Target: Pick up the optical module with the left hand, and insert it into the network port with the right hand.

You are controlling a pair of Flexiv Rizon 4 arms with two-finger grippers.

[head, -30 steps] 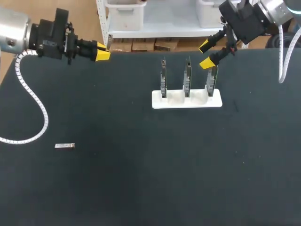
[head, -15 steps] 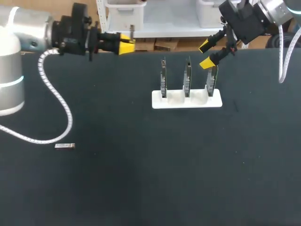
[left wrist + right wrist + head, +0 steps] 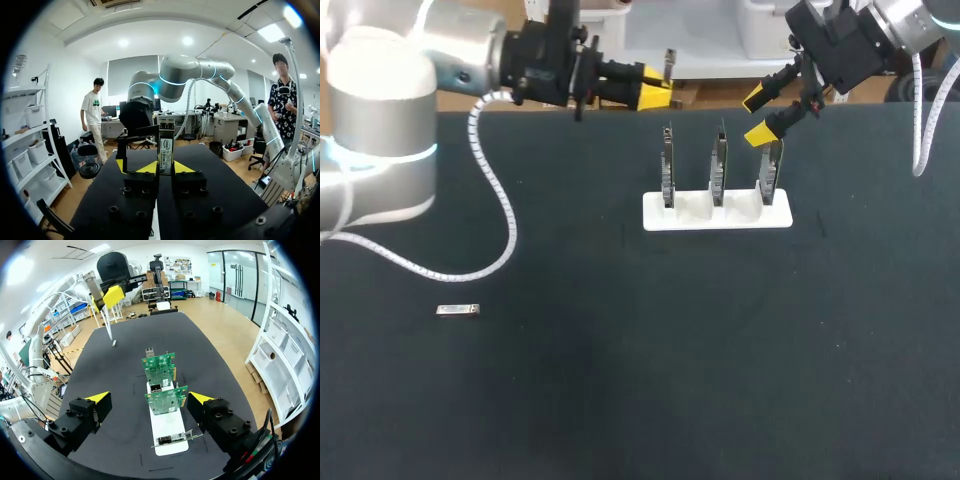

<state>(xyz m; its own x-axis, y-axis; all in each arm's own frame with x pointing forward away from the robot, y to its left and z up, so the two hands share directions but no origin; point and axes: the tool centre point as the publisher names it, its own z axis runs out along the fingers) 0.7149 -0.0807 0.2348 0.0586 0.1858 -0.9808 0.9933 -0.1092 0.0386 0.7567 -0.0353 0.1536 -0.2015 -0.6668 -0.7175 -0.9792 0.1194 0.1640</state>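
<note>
On table (image 3: 620, 400): three boards (image 3: 718, 163), one loose module (image 3: 457, 310); left tool (image 3: 658, 97) clamps second module (image 3: 166, 149), right tool (image 3: 757, 116) gapes.

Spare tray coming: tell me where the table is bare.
Bare: the near half of the table, right of the loose module. Crowded: the far side, where the left gripper, its held module and the right gripper hang by the board stand.
</note>
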